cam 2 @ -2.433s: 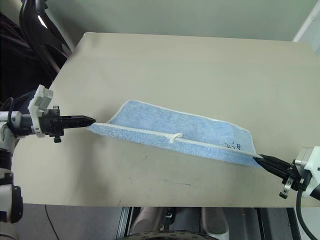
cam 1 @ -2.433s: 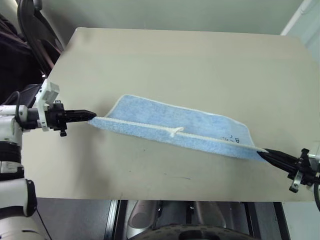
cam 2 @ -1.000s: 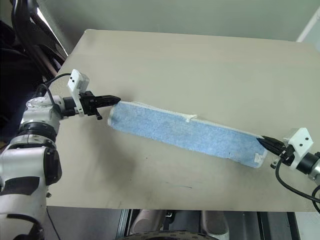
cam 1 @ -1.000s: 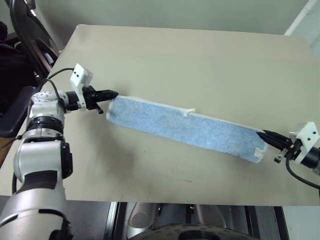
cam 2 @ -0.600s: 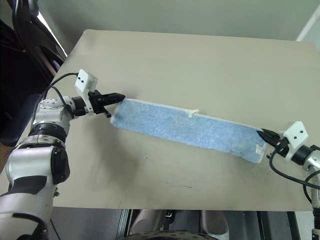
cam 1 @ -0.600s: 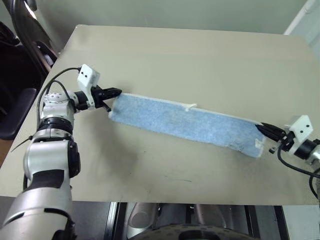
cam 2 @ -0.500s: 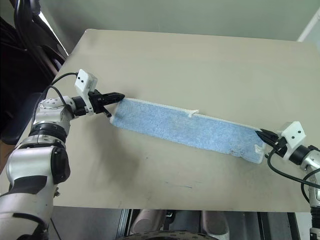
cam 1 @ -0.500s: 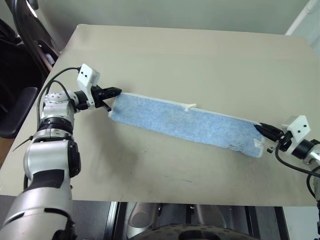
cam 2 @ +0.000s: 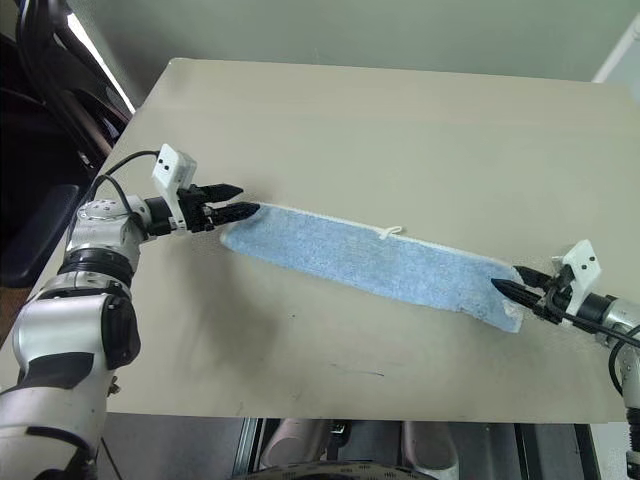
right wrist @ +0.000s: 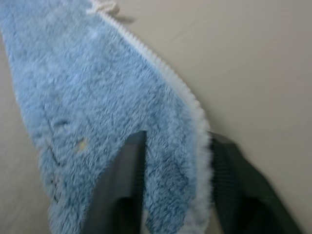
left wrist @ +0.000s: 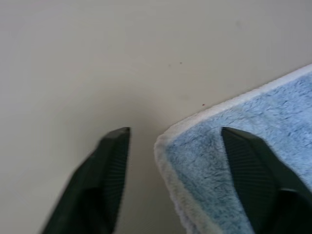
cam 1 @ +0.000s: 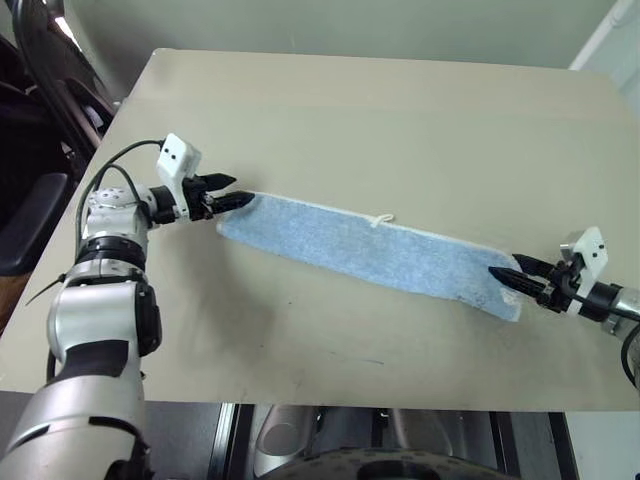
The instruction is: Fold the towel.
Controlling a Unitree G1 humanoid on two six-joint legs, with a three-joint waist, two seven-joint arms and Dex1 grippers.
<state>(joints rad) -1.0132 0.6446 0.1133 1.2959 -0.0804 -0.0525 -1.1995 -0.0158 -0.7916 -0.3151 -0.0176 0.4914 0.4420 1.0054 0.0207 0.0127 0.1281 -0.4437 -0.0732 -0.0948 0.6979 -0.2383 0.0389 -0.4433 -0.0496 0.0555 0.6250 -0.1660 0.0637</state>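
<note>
The towel (cam 1: 370,250) is a light blue fluffy strip with white corded edging, lying folded lengthwise and flat across the beige table (cam 1: 400,120), running from far left to near right. Its small white loop (cam 1: 381,219) pokes out of the far long edge. My left gripper (cam 1: 241,191) is open at the towel's left end, and in the left wrist view the towel's corner (left wrist: 168,139) lies between the spread fingers (left wrist: 109,165). My right gripper (cam 1: 503,266) is open at the right end, with its fingers (right wrist: 127,185) straddling the towel's edging (right wrist: 192,112).
A dark chair (cam 1: 45,70) stands off the table's left side. The table's front edge (cam 1: 330,398) runs close below the towel. Bare tabletop stretches behind the towel toward the far edge.
Both grippers have gone from shut on the towel's ends to open, letting go. The towel, earlier held stretched and laid over in a fold, now rests flat. The right gripper has rolled a little.
</note>
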